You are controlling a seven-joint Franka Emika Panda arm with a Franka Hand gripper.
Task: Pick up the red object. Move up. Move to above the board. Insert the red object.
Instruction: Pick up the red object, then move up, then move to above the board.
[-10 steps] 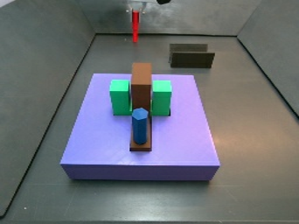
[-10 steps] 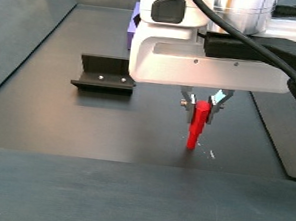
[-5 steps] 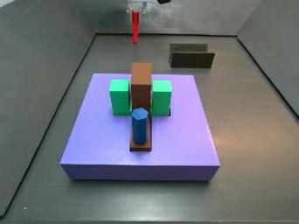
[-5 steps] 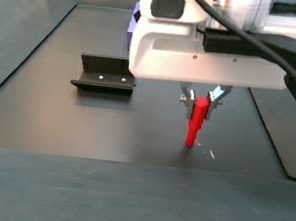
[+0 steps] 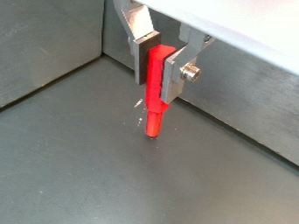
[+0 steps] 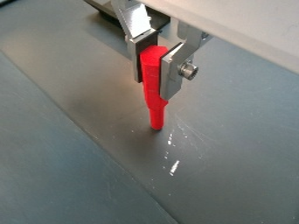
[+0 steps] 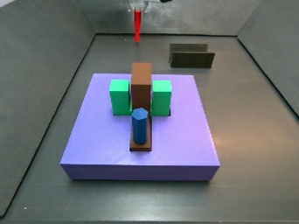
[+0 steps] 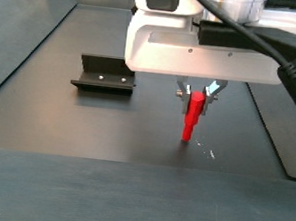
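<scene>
Jaws clamped on my red peg's (image 5: 155,87) top, gripper (image 8: 197,95) near the table's far edge; light, stiff, probably slippery.

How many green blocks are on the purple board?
2: one green block left of the brown bar, another right of it, on the board. The tool holds the red object beyond.

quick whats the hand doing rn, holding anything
Hand: closed on the red object, its tip at or barely off the floor, away from the board.
</scene>
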